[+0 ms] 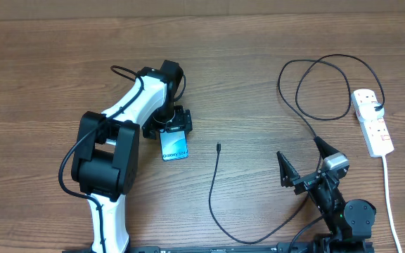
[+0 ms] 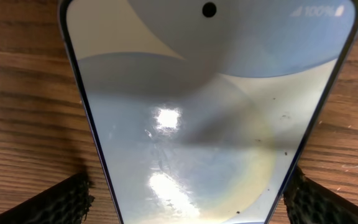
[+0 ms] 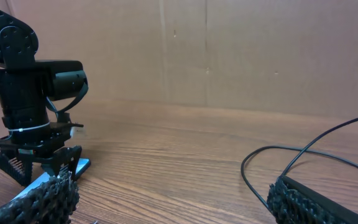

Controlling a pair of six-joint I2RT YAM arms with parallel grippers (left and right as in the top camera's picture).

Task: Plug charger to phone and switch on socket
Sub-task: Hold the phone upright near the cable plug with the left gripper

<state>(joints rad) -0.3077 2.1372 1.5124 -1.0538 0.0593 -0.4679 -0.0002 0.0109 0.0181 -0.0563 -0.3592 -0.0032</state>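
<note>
L gripper [image 1: 171,128] wide astride phone [image 1: 175,147], R gripper [image 1: 297,146] wide, empty; we pinch its slim edges: prob slick glass, light, fragile.

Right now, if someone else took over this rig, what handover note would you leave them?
Left gripper: open, lowered over the phone, a finger on either side, no grip.
Right gripper: open, empty, raised at the near right.
Phone: flat, screen up, centre-left of the table.
Charger: connector tip loose just right of the phone, not plugged in; the cable loops off to the socket at far right.
Done: nothing.
Left: plug the tip into the phone, switch on the socket; its switch position is unreadable.
</note>
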